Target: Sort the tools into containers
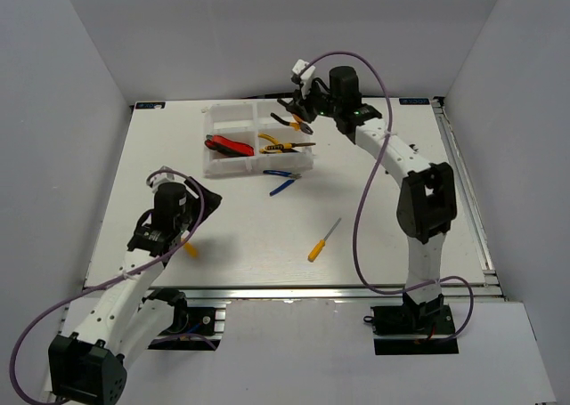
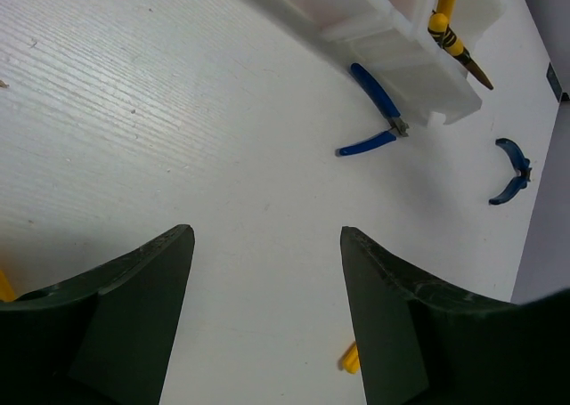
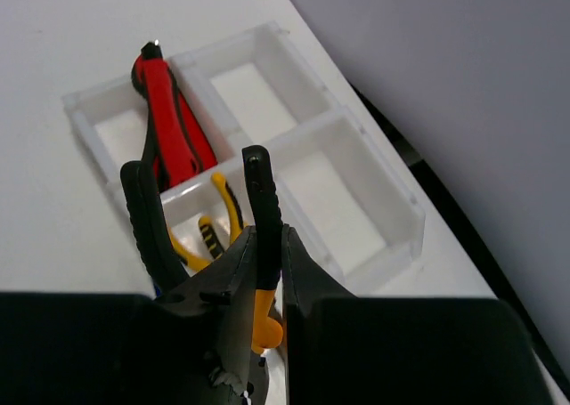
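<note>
The white tray [image 1: 232, 120] of containers stands at the table's far middle. My right gripper [image 1: 305, 109] hovers over its far right part, shut on one handle of black-and-orange pliers [image 3: 261, 187]; the other handle [image 3: 145, 218] hangs free. In the tray [image 3: 294, 131] lie red-and-black cutters [image 3: 169, 133] and yellow-and-black pliers [image 3: 216, 229]. Blue-handled pliers [image 1: 282, 182] lie on the table just in front of the tray [image 2: 401, 44]. A yellow-handled screwdriver [image 1: 323, 240] lies nearer me. My left gripper [image 1: 203, 195] is open and empty above the table at left.
A second yellow handle [image 1: 190, 249] shows under my left arm. In the left wrist view, beyond the blue pliers [image 2: 378, 120], a small curved blue piece [image 2: 512, 169] lies near the table's right side. Grey walls enclose the table on three sides.
</note>
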You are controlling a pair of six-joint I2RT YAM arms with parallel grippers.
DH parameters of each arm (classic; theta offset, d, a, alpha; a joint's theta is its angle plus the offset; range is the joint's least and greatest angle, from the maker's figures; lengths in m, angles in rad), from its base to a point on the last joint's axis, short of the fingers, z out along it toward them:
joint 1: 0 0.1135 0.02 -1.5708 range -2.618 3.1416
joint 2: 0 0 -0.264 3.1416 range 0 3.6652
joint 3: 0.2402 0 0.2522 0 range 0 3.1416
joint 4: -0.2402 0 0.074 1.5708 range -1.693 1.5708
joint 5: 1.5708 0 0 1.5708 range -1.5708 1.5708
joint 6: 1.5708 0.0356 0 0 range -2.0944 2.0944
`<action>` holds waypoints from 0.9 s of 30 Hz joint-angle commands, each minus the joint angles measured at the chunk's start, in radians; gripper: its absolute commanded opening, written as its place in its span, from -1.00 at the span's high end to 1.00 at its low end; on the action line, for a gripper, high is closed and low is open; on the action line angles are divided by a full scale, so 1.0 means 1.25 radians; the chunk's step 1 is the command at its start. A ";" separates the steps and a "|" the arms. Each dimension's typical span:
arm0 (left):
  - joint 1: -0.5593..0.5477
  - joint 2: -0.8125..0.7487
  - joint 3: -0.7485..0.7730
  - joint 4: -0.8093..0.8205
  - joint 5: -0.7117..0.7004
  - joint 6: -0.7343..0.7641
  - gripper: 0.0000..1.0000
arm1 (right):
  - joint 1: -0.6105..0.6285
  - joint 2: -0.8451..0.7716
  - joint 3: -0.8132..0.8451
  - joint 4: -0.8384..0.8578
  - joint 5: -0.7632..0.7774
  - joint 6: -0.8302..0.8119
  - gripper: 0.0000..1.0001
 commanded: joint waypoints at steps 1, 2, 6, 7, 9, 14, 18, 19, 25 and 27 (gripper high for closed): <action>0.005 -0.041 0.015 -0.019 -0.014 -0.007 -0.55 | 0.016 0.078 0.075 0.158 -0.022 0.026 1.00; 0.006 -0.047 0.013 -0.024 -0.016 -0.014 -0.56 | 0.023 0.099 0.085 0.178 -0.019 0.022 1.00; 0.005 -0.066 0.008 -0.037 -0.022 -0.031 -0.55 | 0.033 0.196 0.171 0.216 0.003 0.007 1.00; 0.005 -0.070 0.007 -0.041 -0.028 -0.035 -0.55 | 0.033 0.221 0.189 0.226 0.005 0.009 1.00; 0.006 -0.081 0.005 -0.051 -0.033 -0.038 -0.55 | 0.035 0.239 0.195 0.260 0.011 0.006 1.00; 0.005 -0.093 -0.005 -0.051 -0.041 -0.050 -0.55 | 0.049 0.269 0.176 0.313 0.019 -0.044 1.00; 0.005 -0.082 -0.003 -0.046 -0.041 -0.050 -0.56 | 0.056 0.278 0.130 0.347 0.009 -0.107 1.00; 0.005 -0.076 -0.001 -0.047 -0.041 -0.047 -0.56 | 0.058 0.275 0.115 0.358 0.008 -0.116 1.00; 0.005 -0.068 0.004 -0.048 -0.040 -0.045 -0.56 | 0.061 0.281 0.058 0.390 0.009 -0.188 0.71; 0.005 -0.067 0.006 -0.049 -0.040 -0.043 -0.56 | 0.061 0.289 0.066 0.384 0.020 -0.199 0.65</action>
